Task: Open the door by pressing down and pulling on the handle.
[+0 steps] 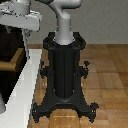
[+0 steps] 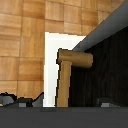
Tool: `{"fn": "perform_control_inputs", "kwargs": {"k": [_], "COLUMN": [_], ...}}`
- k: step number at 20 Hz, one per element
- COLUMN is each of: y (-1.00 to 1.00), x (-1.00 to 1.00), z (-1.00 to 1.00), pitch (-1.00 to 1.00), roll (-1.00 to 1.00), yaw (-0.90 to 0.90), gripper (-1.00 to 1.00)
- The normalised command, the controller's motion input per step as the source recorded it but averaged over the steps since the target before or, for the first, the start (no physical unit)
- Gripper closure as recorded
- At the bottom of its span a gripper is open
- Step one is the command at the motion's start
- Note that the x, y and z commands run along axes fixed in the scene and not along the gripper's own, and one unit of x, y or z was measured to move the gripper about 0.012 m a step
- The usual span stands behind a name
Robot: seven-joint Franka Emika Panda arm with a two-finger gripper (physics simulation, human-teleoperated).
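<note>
The door (image 2: pixel 106 70) is a very dark panel set in a white frame (image 2: pixel 54 46). Its tan handle (image 2: pixel 65 80) is a lever bar running out from a stubby round base (image 2: pixel 79 58). In the wrist view my gripper (image 2: pixel 64 102) is open, with its dark fingertips (image 2: pixel 19 100) spread wide on either side of the lever's free end and apart from it. In the exterior view the door (image 1: pixel 11 47) shows at the left with the handle (image 1: pixel 12 63) sticking out, and the gripper (image 1: pixel 17 30) hangs above it, its fingers barely showing.
The black robot pedestal (image 1: pixel 64 70) stands on the wooden floor (image 1: pixel 107 75) just to the exterior view's right of the white frame (image 1: pixel 22 92). Wooden floor (image 2: pixel 22 45) also shows beyond the frame in the wrist view.
</note>
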Motion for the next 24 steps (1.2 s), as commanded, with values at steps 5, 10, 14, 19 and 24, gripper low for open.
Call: {"fn": "perform_control_inputs", "kwargs": {"k": [5,10,14,19,24], "y": [0.00,0.00,0.00,0.00,-0.40], "x": [0.00,0.00,0.00,0.00,0.00], "z": [0.00,-0.20,-0.50,-0.40,-0.20], "pitch": [0.00,0.00,0.00,0.00,0.00], "roll": [0.00,0.00,0.00,0.00,0.00], "yaw": [0.00,0.00,0.00,0.00,0.00], "gripper": [-1.00,-1.00,-1.00,-1.00,-1.00]}}
